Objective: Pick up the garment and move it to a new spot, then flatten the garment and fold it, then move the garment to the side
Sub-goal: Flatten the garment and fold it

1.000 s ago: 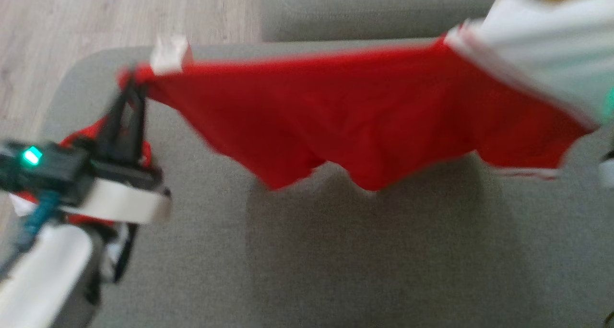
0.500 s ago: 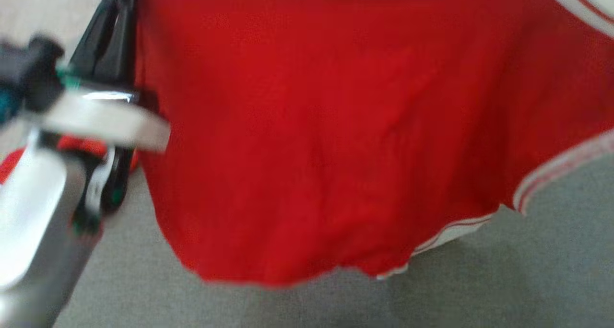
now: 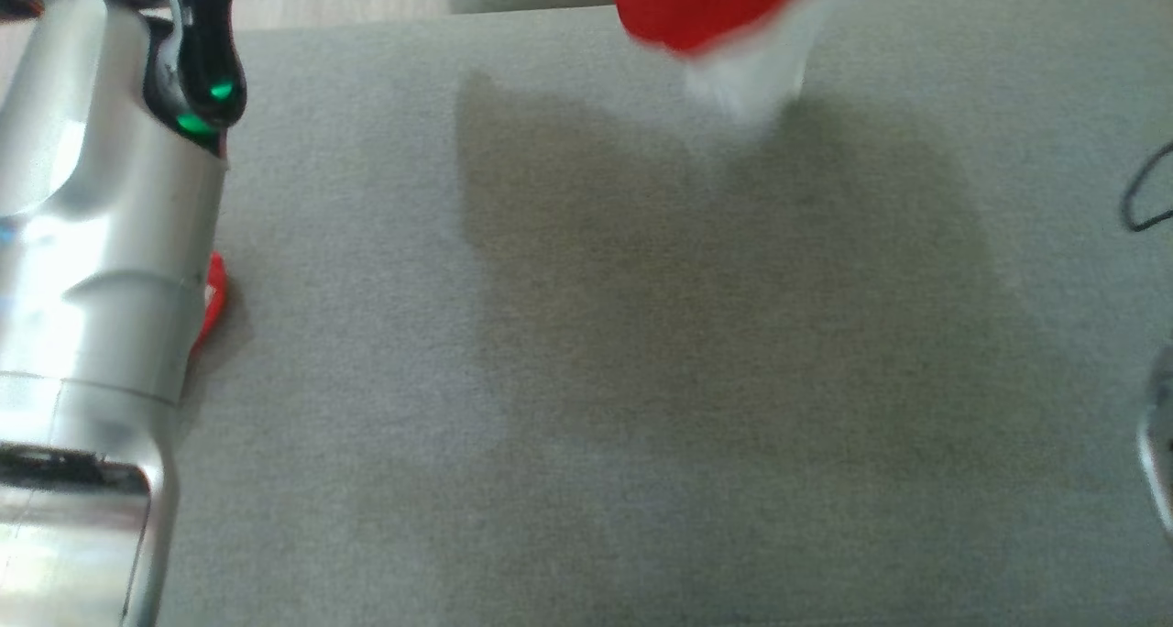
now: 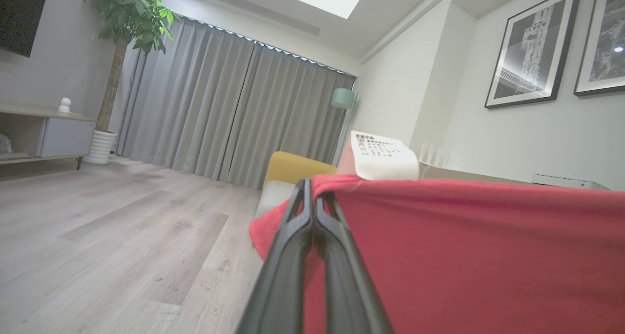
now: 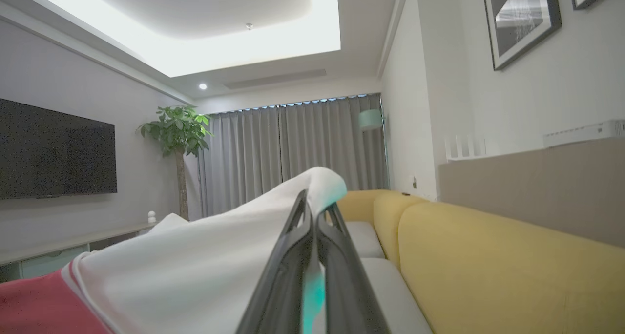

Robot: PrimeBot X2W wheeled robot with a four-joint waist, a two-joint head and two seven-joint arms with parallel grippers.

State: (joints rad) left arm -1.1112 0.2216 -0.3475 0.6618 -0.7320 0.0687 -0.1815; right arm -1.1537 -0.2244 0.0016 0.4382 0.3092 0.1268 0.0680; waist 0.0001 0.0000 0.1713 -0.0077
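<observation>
Over the grey cushion point(image 3: 586, 379), holds garment point(image 4: 464, 256) aloft, left gripper point(image 4: 314, 197) and right gripper point(image 5: 315, 207) clamped on it, flattening and folding undone.

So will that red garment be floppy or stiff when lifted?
Likely floppy: the garment drapes in soft folds from the left claw and right claw. Probably light: two edge pinches carry it. May swing; its hanging tip looks blurred.

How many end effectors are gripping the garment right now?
2. The left end effector pinches the garment at its red edge by the label; the right end effector pinches its white part.
</observation>
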